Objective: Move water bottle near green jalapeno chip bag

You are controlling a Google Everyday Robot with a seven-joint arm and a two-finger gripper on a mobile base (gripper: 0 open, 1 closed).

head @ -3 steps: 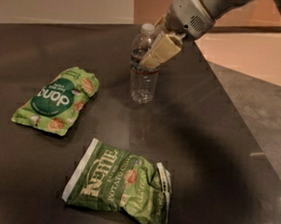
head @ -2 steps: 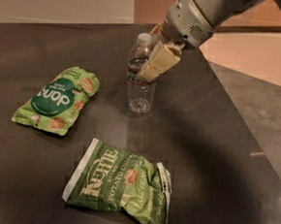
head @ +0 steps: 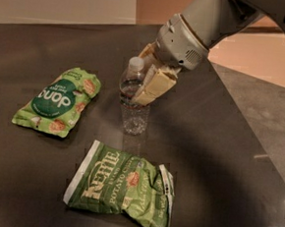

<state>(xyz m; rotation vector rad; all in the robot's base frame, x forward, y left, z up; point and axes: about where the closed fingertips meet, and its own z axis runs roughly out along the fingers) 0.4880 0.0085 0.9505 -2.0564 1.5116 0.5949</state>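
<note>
The water bottle (head: pixel 134 116) is clear with a white cap and stands upright in the middle of the dark table (head: pixel 218 156). My gripper (head: pixel 140 88) reaches in from the upper right and is shut on the bottle's upper body, one cream finger (head: pixel 155 87) in front of it. The green jalapeno chip bag (head: pixel 122 186) with white "Kettle Potato Chips" lettering lies flat just in front of the bottle, a short gap between them.
A lighter green bag with a dark green circle (head: pixel 59 100) lies left of the bottle. The table's right edge runs diagonally past the arm, and its front edge is just below the chip bag.
My gripper has carried the water bottle toward the front of the table, closer to the Kettle chip bag. Both bags have stayed where they were.
</note>
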